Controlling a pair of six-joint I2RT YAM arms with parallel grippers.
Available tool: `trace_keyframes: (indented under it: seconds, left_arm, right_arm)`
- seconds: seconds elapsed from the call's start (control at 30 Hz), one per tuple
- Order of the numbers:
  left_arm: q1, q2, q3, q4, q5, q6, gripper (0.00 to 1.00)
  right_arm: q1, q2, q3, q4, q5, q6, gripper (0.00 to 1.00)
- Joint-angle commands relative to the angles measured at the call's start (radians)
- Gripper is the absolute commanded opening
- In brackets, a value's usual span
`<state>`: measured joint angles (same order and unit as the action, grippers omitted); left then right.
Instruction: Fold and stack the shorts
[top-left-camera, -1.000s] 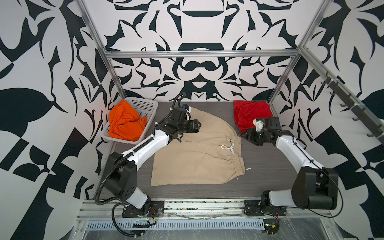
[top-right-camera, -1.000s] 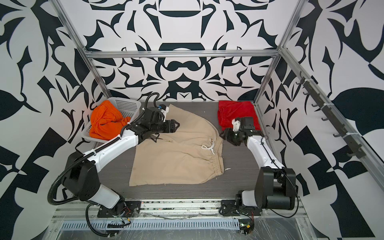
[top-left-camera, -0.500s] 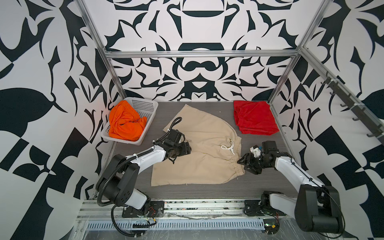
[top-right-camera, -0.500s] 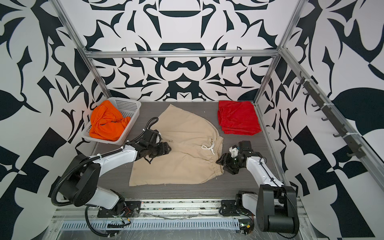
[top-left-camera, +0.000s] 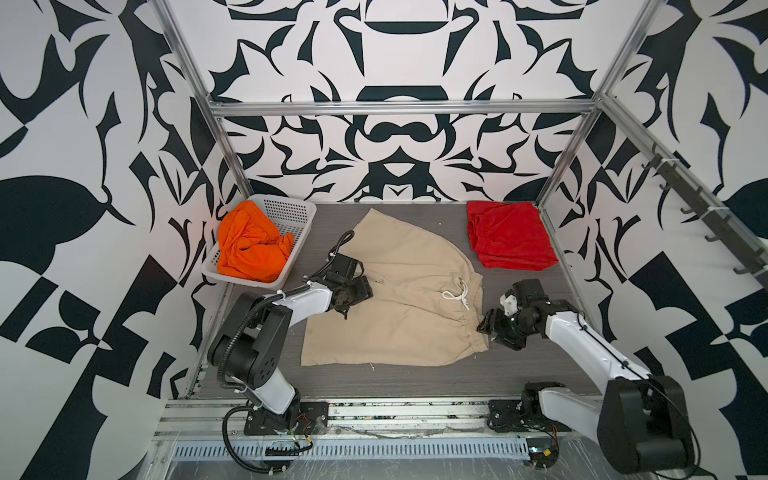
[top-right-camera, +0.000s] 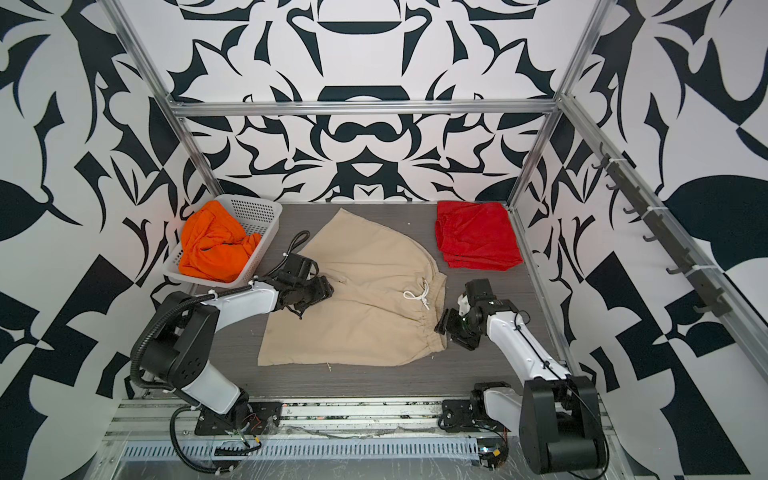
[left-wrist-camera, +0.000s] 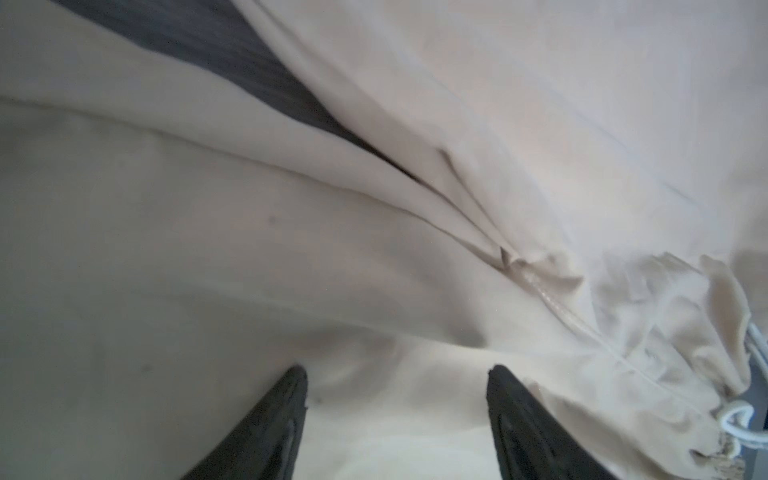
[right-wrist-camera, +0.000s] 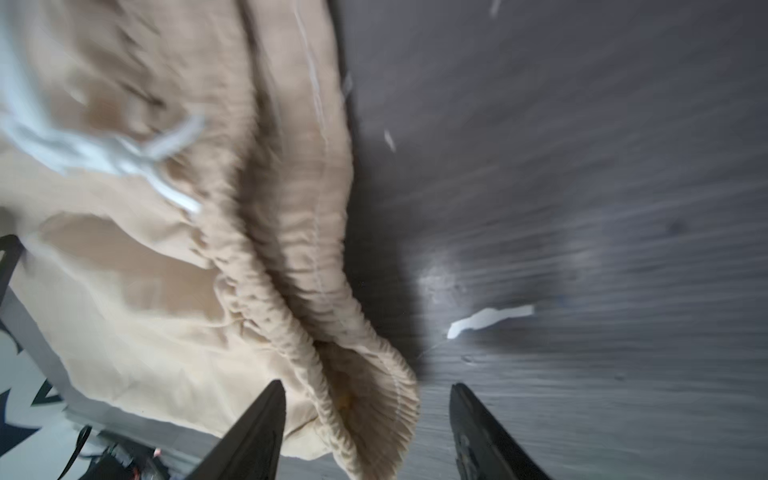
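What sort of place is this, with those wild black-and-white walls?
Probably a robot test cell, not a home: a left arm and a right arm bolted to a rail, an aluminium frame around patterned walls, and beige shorts laid out.

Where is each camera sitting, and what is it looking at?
Top views: high in front, looking down on the dark grey table, the flat beige fabric shorts and both whole arms.
Left wrist: on the left arm, looking along the open left gripper at beige cloth; two black fingertips show.
Right wrist: on the right arm, looking along the open right gripper, the shorts' waistband corner between its black fingertips.
Shared: both wrist views show the white drawstring.
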<state>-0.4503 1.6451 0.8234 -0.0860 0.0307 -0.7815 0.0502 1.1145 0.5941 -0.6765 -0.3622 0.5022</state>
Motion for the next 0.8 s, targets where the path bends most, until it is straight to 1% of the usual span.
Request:
trace_keyframes:
  seconds: [0.0, 0.07, 0.2, 0.37, 0.53, 0.67, 0.73, 0.77]
  left_arm:
    - [0.027, 0.105, -0.017, -0.062, -0.025, -0.011, 0.73]
    - [0.033, 0.132, 0.000, -0.061, -0.024, -0.005, 0.73]
    - [0.037, 0.163, 0.039, -0.068, -0.012, 0.004, 0.72]
    - [0.036, 0.169, 0.056, -0.070, -0.005, 0.007, 0.72]
    - [0.037, 0.161, 0.052, -0.074, -0.005, 0.008, 0.72]
    - [0.038, 0.149, 0.046, -0.068, -0.006, -0.002, 0.72]
    - [0.036, 0.141, 0.043, -0.064, -0.003, -0.008, 0.72]
    - [0.037, 0.135, 0.045, -0.066, -0.003, -0.009, 0.72]
  right_arm:
    - [0.005, -0.013, 0.048, -0.042, 0.021, 0.006, 0.72]
    - [0.021, 0.008, 0.045, -0.039, -0.027, 0.008, 0.73]
    - [0.068, 0.030, 0.002, 0.048, -0.113, 0.054, 0.73]
    - [0.074, 0.075, -0.045, 0.101, -0.097, 0.081, 0.73]
    - [0.083, 0.107, -0.087, 0.156, -0.157, 0.119, 0.72]
    - [0.090, 0.106, -0.116, 0.192, -0.195, 0.149, 0.67]
    - [0.090, 0.115, -0.127, 0.212, -0.199, 0.153, 0.60]
    - [0.091, 0.121, -0.133, 0.228, -0.206, 0.157, 0.54]
